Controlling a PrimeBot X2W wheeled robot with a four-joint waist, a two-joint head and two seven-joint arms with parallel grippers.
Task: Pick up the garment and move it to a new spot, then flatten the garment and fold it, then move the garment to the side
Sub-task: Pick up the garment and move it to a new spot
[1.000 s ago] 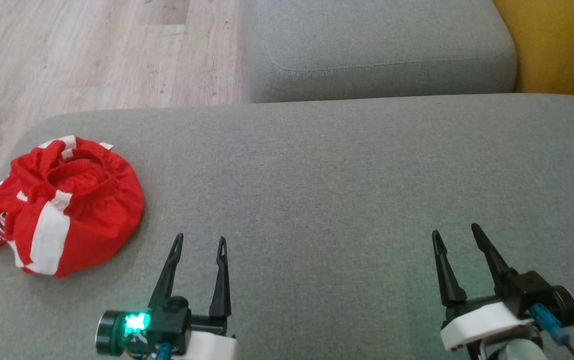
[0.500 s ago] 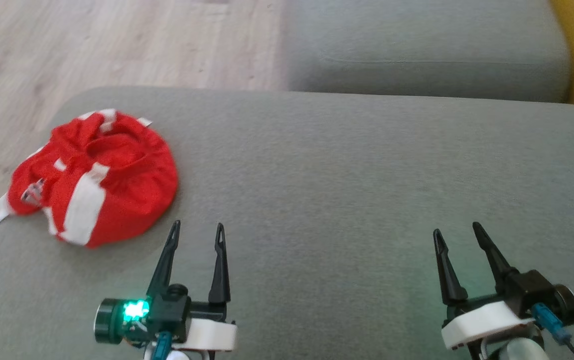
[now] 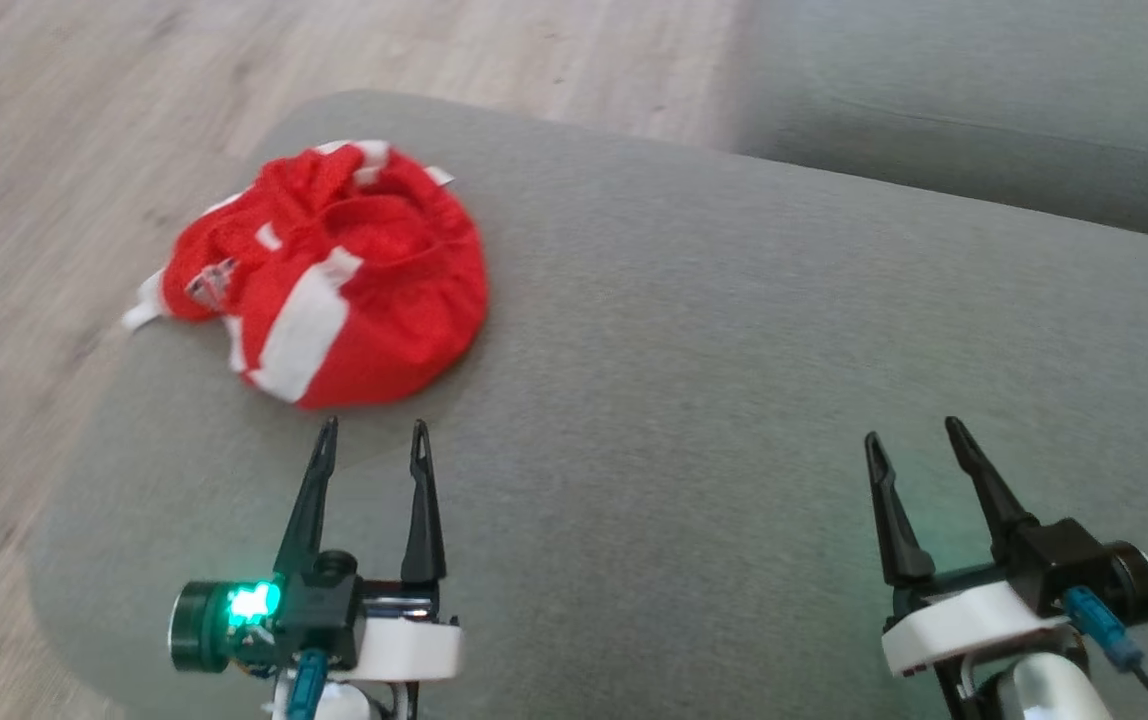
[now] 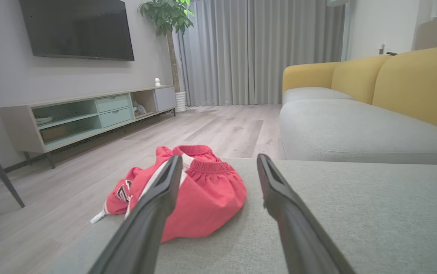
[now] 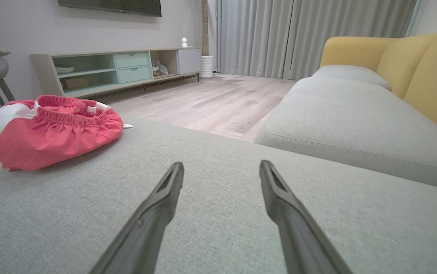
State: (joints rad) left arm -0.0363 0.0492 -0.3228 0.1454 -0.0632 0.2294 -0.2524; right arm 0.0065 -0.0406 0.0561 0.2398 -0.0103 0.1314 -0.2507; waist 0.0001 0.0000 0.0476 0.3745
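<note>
Looking down from the head, we see the red and white garment (image 3: 334, 270) bunched up near the far left corner of the gray cushion (image 3: 684, 350). It is close to the edge above the wood floor (image 3: 54, 150). Our left gripper (image 3: 374, 425) points at it from just beside it, with its fingers apart and holding nothing. Our right gripper (image 3: 912, 430) is well apart from it, and its fingers are apart and empty too.

From the left wrist, the garment (image 4: 207, 198) sits right ahead of our two fingers, with its stretchy waistband on top.

From the right wrist, the garment (image 5: 51, 133) is far off to the left.

We think the pick-up has not started yet. The garment is a soft heap near the edge, so a push from the fingers could slide it onto the floor. If we pinch only a thin top fold, it could slip out when we lift. If we go too low, the fingers could dig into the cushion.
</note>
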